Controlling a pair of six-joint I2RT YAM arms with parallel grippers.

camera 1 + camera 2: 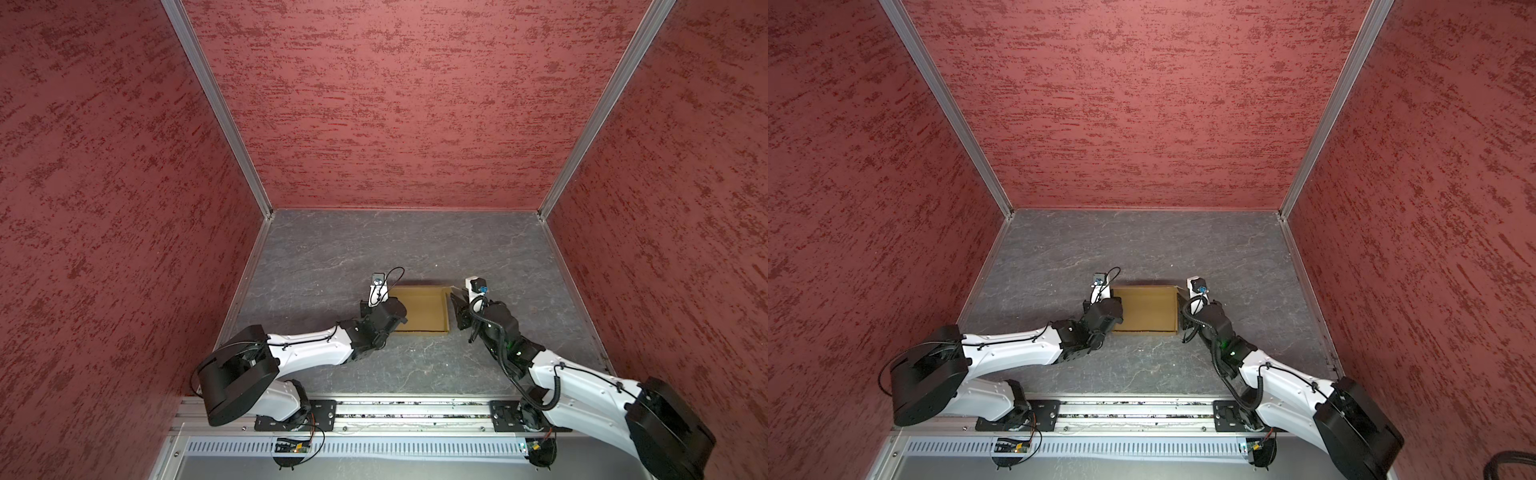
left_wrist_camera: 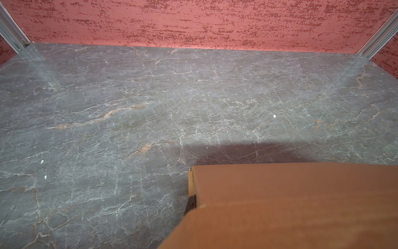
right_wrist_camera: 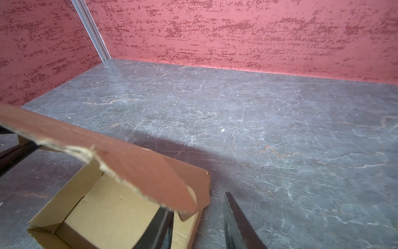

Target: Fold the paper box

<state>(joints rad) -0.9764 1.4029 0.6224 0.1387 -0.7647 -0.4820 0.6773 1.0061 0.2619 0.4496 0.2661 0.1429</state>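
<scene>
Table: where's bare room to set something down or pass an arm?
Free: table between paper box and back wall; also between box and front rail. Crowded: box's sides, left gripper and right gripper at them.

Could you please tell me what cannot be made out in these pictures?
- Left gripper: only a dark sliver beside the paper box shows in the left wrist view; the left arm covers it in both top views.
- Right gripper: one fingertip is hidden under the box's torn flap in the right wrist view.
- Box's left wall: behind that arm in both top views.
</scene>
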